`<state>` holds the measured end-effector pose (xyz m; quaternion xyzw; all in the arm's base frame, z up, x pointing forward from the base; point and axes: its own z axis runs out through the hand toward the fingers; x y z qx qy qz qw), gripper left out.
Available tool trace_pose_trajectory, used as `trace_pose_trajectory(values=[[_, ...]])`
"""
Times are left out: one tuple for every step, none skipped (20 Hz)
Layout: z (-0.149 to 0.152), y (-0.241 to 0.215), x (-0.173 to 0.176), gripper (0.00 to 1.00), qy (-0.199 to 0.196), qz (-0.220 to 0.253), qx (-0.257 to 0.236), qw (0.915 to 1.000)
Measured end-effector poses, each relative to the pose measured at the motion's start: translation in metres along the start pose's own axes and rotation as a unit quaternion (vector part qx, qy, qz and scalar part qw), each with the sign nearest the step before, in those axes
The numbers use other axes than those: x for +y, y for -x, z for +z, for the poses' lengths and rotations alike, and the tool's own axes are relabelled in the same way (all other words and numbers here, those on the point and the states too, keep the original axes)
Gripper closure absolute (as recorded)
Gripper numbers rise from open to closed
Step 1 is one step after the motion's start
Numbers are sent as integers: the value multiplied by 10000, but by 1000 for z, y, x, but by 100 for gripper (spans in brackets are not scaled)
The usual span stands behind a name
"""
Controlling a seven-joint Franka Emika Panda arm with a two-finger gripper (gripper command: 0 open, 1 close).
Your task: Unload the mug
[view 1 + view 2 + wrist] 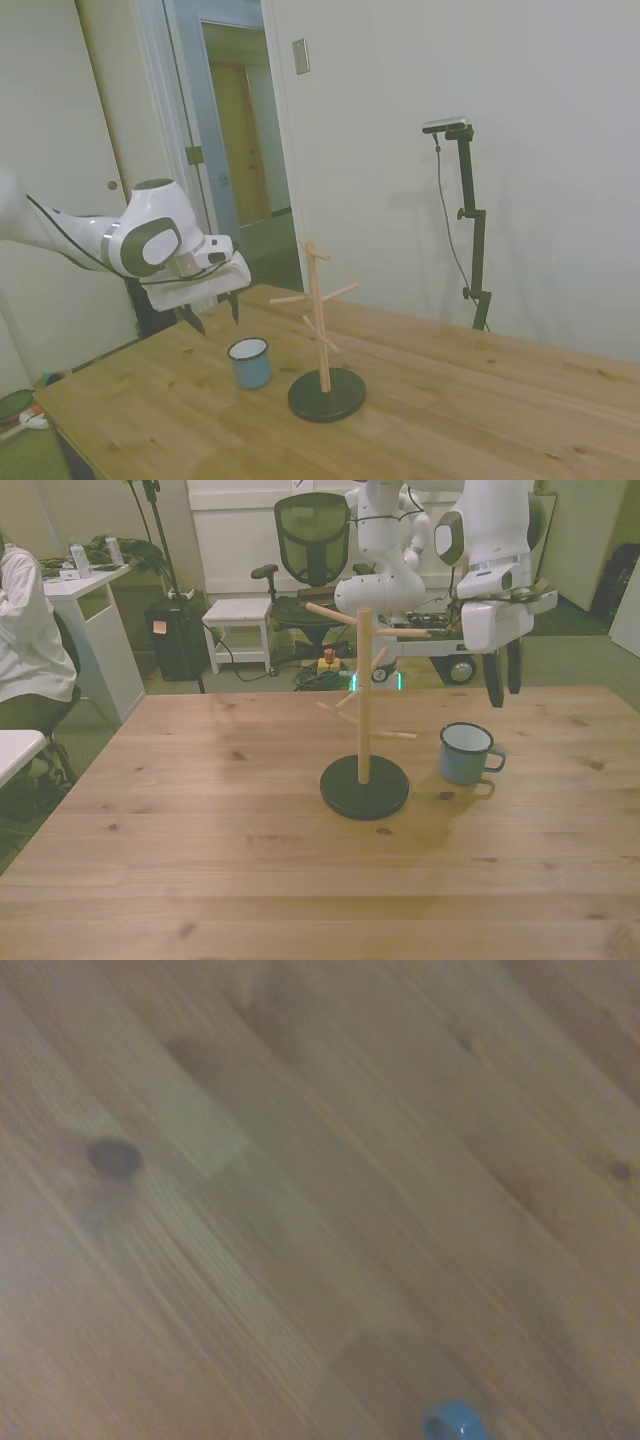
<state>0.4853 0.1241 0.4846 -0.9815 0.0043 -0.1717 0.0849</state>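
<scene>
Side view: the mug stands upright on the tabletop, left of centre in the frame, mouth up, so its long axis is vertical. It is just left of the peg stand, whose black round base lies near it without touching. The gripper hangs above and to the left of the mug, clear of it, fingers apart and holding nothing. Bare wood runs wide to the right of the stand; the tabletop's near-left corner sits in the lower left of the frame, not far from the mug.

Front view: the mug sits right of centre, its loop handle pointing to the front view's right and a little toward the camera. The stand is to its left, a short peg reaching toward the mug's rim. The gripper hovers above and behind the mug, open. A seated person is at the left edge.

Wrist view: blurred wood planks fill the frame; a sliver of the mug's blue handle shows at the bottom edge.
</scene>
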Motion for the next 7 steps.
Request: trace_pose_trajectory(values=[[-5,-1,-2,0,-68,166,71,9998],[-8,-2,-2,0,-126,353,157,9992],[-11,-4,-3,0,-194,558,241,9980],[-13,-6,-2,0,-237,750,323,9964],[-14,-7,-2,0,-259,953,390,9943],[-16,-8,-1,0,-282,1164,479,9917],[-17,-10,1,0,-307,1369,591,9883]])
